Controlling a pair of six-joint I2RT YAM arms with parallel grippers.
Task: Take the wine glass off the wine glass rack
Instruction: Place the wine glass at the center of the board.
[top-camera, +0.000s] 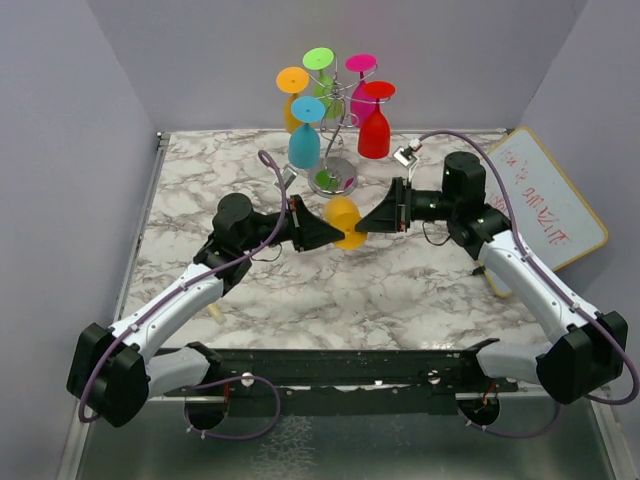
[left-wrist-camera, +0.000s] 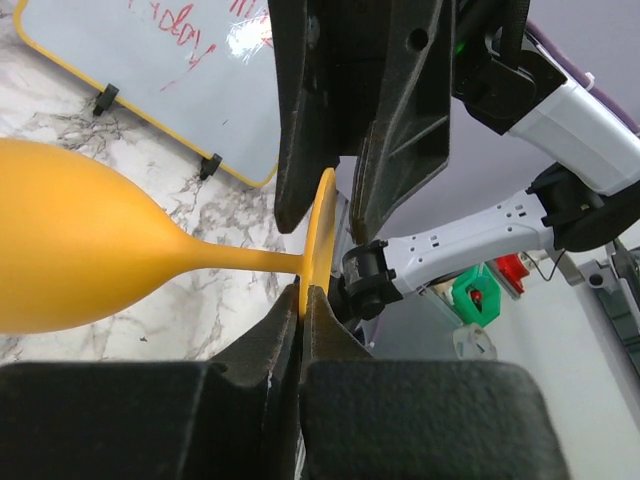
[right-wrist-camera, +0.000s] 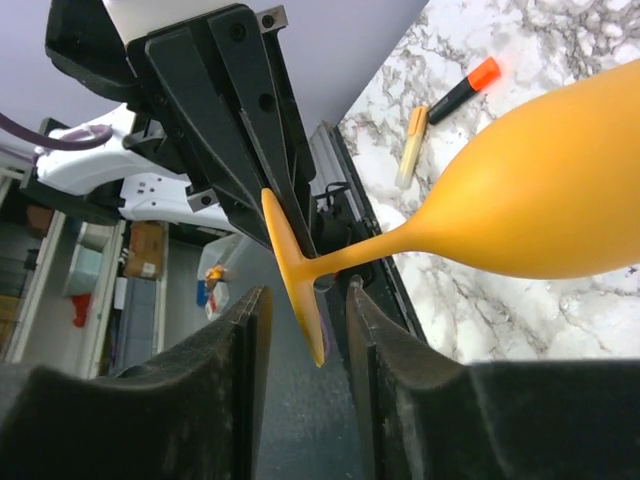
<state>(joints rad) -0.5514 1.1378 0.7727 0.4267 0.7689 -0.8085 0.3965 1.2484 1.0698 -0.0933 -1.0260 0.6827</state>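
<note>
At table centre, the yellow wine glass (top-camera: 345, 218) was held tilted over the marble table (top-camera: 250, 300), off the wine glass rack (top-camera: 335, 182) and at its 6 o'clock side. The left gripper (left-wrist-camera: 303, 298), reaching in from 9 o'clock, was clamped narrow on the rim of the glass foot. The right gripper (right-wrist-camera: 305, 298), reaching in from 3 o'clock, stood partly spread astride the same foot, its fingers (right-wrist-camera: 240, 340) apart from it. Farther back, at 12 o'clock, the rack stood upright with five coloured glasses (top-camera: 304, 145) hung bowl-down.
</note>
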